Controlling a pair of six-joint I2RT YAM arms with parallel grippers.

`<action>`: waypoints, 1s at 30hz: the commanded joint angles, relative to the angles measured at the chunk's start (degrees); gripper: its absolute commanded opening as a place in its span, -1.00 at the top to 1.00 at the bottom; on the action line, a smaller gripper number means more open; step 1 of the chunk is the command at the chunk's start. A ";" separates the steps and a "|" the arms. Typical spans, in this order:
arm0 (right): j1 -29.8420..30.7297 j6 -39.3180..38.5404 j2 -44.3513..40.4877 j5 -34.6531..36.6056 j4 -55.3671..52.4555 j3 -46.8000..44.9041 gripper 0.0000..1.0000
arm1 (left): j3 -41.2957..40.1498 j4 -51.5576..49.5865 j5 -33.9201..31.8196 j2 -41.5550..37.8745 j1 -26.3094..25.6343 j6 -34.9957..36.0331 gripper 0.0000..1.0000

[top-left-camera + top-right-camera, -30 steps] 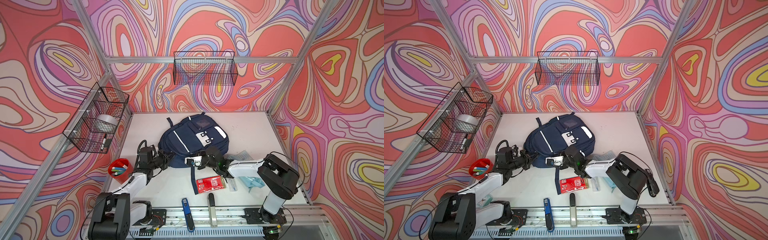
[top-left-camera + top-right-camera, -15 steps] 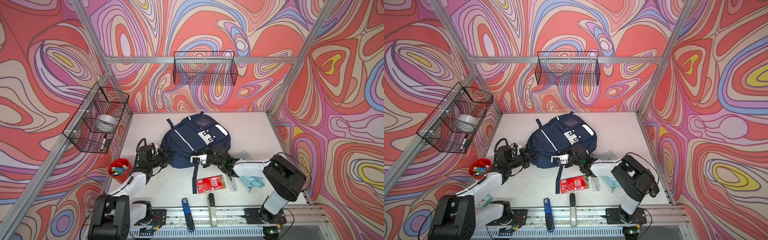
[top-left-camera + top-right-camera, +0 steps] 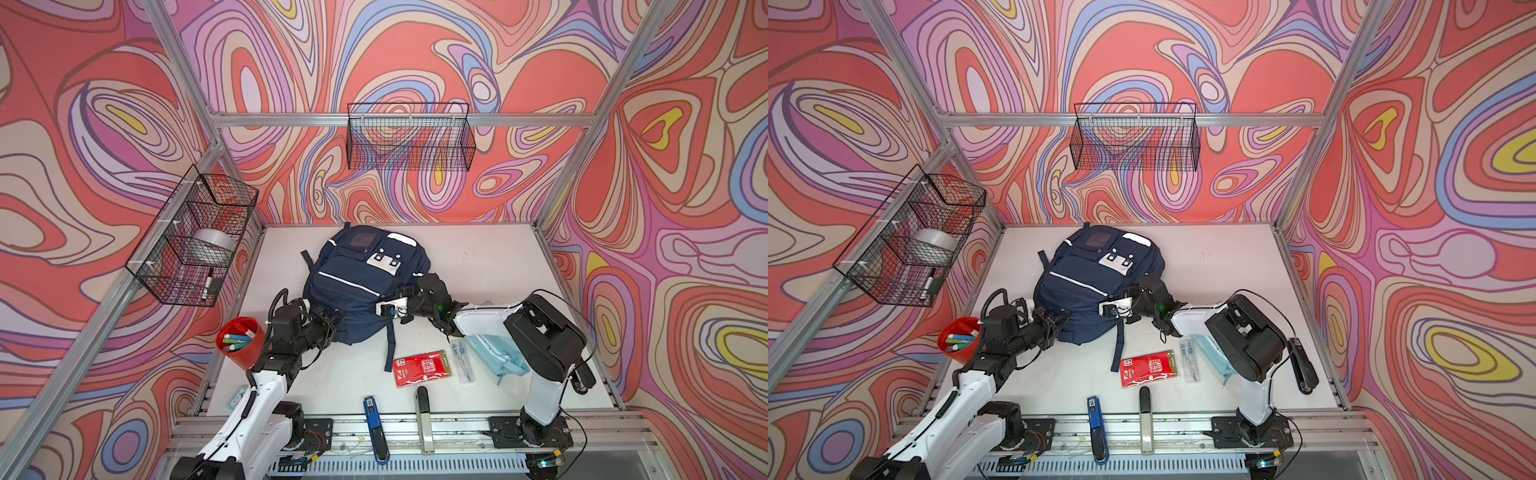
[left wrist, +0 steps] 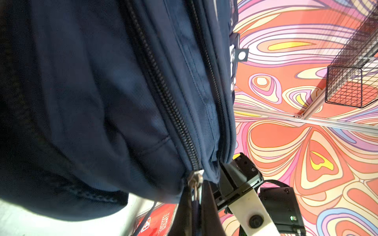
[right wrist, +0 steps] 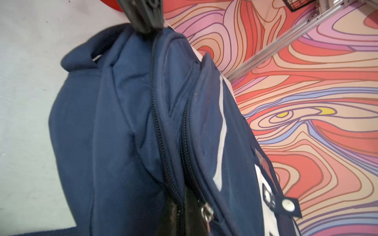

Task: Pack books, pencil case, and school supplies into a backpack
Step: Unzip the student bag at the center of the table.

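The navy backpack (image 3: 361, 282) (image 3: 1092, 282) lies front up mid-table. At its near left corner my left gripper (image 3: 332, 322) (image 4: 196, 212) is shut on the zip pull (image 4: 195, 180). My right gripper (image 3: 392, 307) (image 5: 182, 216) is shut on the zip seam at the near right edge, beside a second slider (image 5: 206, 212). In front lie the red packet (image 3: 422, 368), the clear pen pack (image 3: 463, 361) and the light blue pencil case (image 3: 496, 357), partly under the right arm. A flat light blue calculator (image 3: 237, 398) peeks out beside the left arm. The books are out of view.
A red cup of markers (image 3: 240, 343) stands left of the left arm. A blue stapler (image 3: 374, 428) and a grey one (image 3: 423, 411) lie at the front rail, a black one (image 3: 1304, 365) at the right. Wire baskets (image 3: 195, 245) (image 3: 409, 137) hang on the walls.
The backpack's far end has swung slightly left while both grippers stayed on its near edge. The right arm's elbow has drawn back a little.
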 commanded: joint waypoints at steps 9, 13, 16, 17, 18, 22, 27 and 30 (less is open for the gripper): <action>5.45 10.51 -10.39 18.30 -9.00 -3.62 0.05 | 4.84 11.52 -6.76 11.07 -8.13 -3.26 1.00; 10.06 11.28 -7.38 18.69 -9.28 -1.54 -0.01 | 4.98 14.78 -6.28 12.51 -8.65 -5.12 1.00; 10.43 10.47 -2.97 19.58 -8.91 0.98 -0.01 | 5.96 12.21 -6.67 10.89 -8.63 -4.11 1.00; 10.41 10.01 -1.84 19.58 -8.45 1.59 -0.01 | 6.13 11.22 -6.94 10.09 -8.74 -3.90 1.00; 10.41 9.48 -0.92 19.58 -7.59 2.15 -0.01 | 6.24 10.32 -7.17 9.21 -8.75 -3.81 1.00; 10.70 9.56 0.81 16.45 -8.41 5.40 0.03 | 6.42 8.55 -7.08 7.57 -8.99 -3.61 1.00; 11.43 12.18 3.36 19.08 -4.18 6.72 0.06 | 4.50 11.34 -7.28 7.83 -9.22 -5.58 1.00; 11.48 14.60 3.72 18.72 -3.43 6.93 0.09 | 4.07 11.62 -6.97 7.98 -9.31 -5.78 1.00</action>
